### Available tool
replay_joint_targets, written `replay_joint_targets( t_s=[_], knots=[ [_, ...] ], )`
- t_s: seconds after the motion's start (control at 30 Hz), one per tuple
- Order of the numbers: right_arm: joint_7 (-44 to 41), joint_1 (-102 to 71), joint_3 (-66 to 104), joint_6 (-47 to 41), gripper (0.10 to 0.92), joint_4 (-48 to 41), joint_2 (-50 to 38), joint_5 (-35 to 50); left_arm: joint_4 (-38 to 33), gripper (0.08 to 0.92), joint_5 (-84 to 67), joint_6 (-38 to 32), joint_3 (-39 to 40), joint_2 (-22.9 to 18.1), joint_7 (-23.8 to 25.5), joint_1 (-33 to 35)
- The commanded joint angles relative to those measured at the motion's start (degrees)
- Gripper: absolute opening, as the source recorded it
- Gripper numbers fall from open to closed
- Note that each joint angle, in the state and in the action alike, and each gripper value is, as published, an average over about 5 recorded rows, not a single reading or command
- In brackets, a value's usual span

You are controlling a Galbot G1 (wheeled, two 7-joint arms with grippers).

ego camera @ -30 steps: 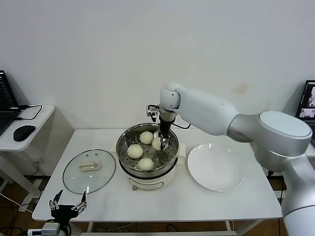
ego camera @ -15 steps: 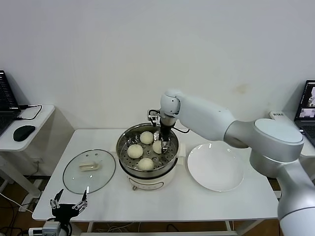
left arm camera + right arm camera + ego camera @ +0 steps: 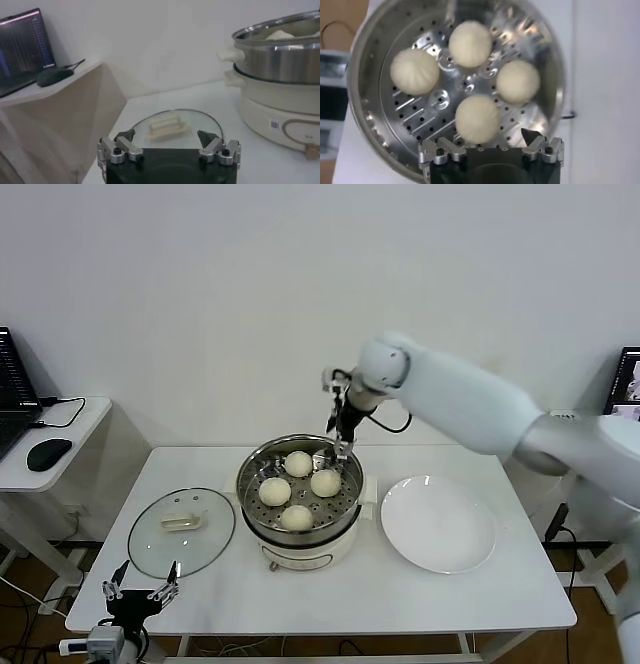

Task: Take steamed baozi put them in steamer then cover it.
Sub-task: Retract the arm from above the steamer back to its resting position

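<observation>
Head view: four steamed baozi (image 3: 297,489) sit on the perforated tray inside the steamer (image 3: 300,539), uncovered, at the bench (image 3: 400,604) centre. Right pincer (image 3: 343,446) hangs released and empty above the steamer's far rim, apparently clear of the buns. Cover (image 3: 181,531) lies flat left of the steamer. White plate (image 3: 438,523) lies right of it. Left pincer (image 3: 138,596) waits spread near the cover, at the bench's near edge.

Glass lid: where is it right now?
In the head view the glass lid lies flat on the table, on the robot's left of the steamer, just ahead of the parked left gripper.
</observation>
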Motion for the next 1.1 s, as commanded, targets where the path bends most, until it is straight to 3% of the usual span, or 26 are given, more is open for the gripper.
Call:
replay_joint_targets(
  t_s=[0.03,0.3,0.53,0.93,1.1],
  knots=[
    [43.58,-12.99,23.70,3.17,0.823,22.23,-17.96,19.97,-0.31,0.823,-1.61,-0.07,-0.15,0.86,-1.03,-2.27],
    [55.32,-47.34,53.55,10.87,0.823,34.41,-23.18,16.40,-0.67,0.823,2.24,-2.89,0.56,1.35,-2.04,-2.90],
    [54.80,-72.33,74.63,16.03,0.823,40.16,-18.36,13.50,-0.41,0.823,4.00,-5.12,0.53,1.81,-2.41,-2.48],
    [50.76,-101.03,91.22,25.55,0.823,44.44,-4.06,7.90,2.71,0.823,5.86,-8.62,0.74,4.48,-2.04,-5.65],
    [49.26,-109.08,94.43,26.38,0.823,46.35,-4.80,9.23,5.75,0.823,20.10,-12.60,0.93,6.10,-3.17,-7.24]
  ],
)
